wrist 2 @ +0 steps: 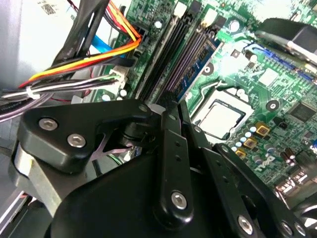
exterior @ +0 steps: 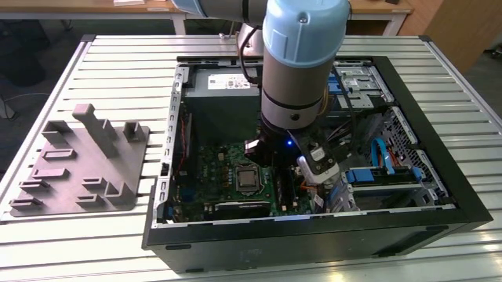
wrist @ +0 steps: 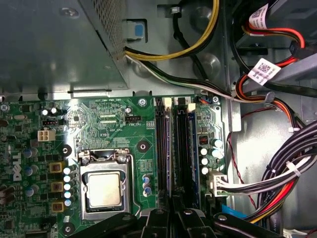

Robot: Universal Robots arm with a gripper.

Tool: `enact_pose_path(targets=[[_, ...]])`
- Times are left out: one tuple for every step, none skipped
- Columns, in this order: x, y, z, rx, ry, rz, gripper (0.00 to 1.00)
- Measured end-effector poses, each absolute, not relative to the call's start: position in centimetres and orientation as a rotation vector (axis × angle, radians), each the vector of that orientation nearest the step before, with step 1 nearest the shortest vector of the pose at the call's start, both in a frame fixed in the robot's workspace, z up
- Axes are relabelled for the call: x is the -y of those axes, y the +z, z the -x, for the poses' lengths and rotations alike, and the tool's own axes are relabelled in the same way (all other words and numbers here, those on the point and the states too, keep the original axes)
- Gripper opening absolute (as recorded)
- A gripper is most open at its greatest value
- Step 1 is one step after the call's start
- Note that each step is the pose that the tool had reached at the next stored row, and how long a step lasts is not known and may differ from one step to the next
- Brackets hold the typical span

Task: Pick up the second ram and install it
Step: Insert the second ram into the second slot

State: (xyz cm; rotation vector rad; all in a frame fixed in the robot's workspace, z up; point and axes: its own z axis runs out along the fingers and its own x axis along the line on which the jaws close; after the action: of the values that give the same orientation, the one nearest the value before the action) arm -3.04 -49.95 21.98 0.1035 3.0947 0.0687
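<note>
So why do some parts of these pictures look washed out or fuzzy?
In the second wrist view, glare bleaches the motherboard, and the near black gripper looks soft. In the first wrist view, light pools above the processor socket. In the exterior view, the computer case interior lies shadowed.

1. A white sticker [exterior: 227,82] with dark print lies on top of the grey power supply box [exterior: 223,103] in the exterior view; its lettering is too small to make out.
2. Two white barcode tags [wrist: 263,69] hang on the cables [wrist: 277,94] in the first wrist view; their characters are illegible.
3. Fine white lettering and a logo are printed on the green circuit board [wrist: 106,114] in the first wrist view; too small to read reliably.
4. Part of a white printed sticker [wrist 2: 47,7] sits on the grey box in the second wrist view; unreadable.
</note>
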Motion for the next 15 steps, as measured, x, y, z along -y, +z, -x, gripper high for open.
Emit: enact_pose_path(targets=[[49.95, 21.98, 3.04, -3.095, 0.068, -0.098, 0.14], [49.94, 21.97, 3.04, -3.095, 0.067, -0.092, 0.14], [49.94, 21.97, 3.04, -3.095, 0.066, -0.089, 0.14], [49.95, 21.97, 3.04, -3.095, 0.065, -0.089, 0.14], [49.93, 21.95, 3.04, -3.095, 0.065, -0.089, 0.14], [49.92, 21.93, 3.03, -3.095, 0.065, -0.089, 0.14], [49.91, 21.9, 3.03, -3.095, 0.066, -0.09, 0.14], [49.91, 21.89, 3.03, -3.095, 0.065, -0.091, 0.14], [49.9, 21.86, 3.02, -3.095, 0.065, -0.092, 0.14], [49.9, 21.85, 3.02, -3.095, 0.064, -0.093, 0.14], [49.9, 21.83, 3.02, -3.095, 0.064, -0.095, 0.14], [49.9, 21.81, 3.03, -3.095, 0.063, -0.098, 0.14], [49.9, 21.79, 3.02, -3.095, 0.063, -0.101, 0.14], [49.9, 21.78, 3.02, -3.095, 0.062, -0.103, 0.14], [49.89, 21.76, 3.02, -3.095, 0.061, -0.105, 0.14]])
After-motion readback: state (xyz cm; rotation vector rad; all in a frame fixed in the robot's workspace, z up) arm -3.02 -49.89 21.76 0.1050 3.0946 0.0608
